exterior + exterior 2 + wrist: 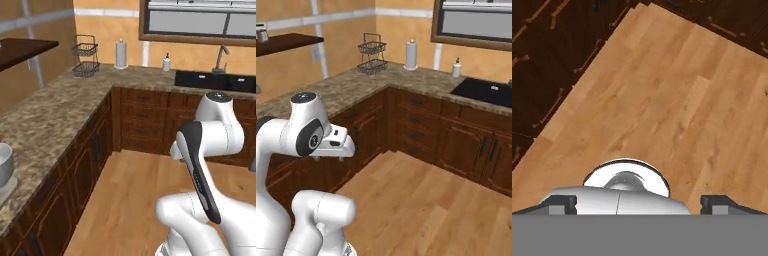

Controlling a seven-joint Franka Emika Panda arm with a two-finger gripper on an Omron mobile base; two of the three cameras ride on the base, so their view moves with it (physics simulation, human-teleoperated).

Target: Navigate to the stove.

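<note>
Riding folded close over the base, white arm (210, 150) tucked in, hand (639, 202) hanging above bare wooden floor (662, 100), finger tips (562, 204) sitting wide apart at the bottom corners of the hand view with nothing between them, so spread and carrying nothing. Facing an L-shaped granite worktop (45, 115) with dark wood cabinets (421, 125) beneath: wire basket (85, 62) and paper towel roll (120, 53) at about 11 and 12 o'clock in the left base view, soap bottle (166, 62) near 1 o'clock, black sink (215, 80) with its tap at 2 o'clock, grey pot rim (5, 162) at 9 o'clock on the near run of worktop. Not finding the stove anywhere along this corner; judging it to lie outside what is being looked at, and unable to tell on which side. Doing this step well probably meaning turning the base on the open floor rather than driving forward into the cabinet corner, keeping the arm tucked so the elbow clears the worktop edge at 9 o'clock, watching for a black glass cooktop with burner rings, then stopping square in front of it with room left for the arm.
</note>
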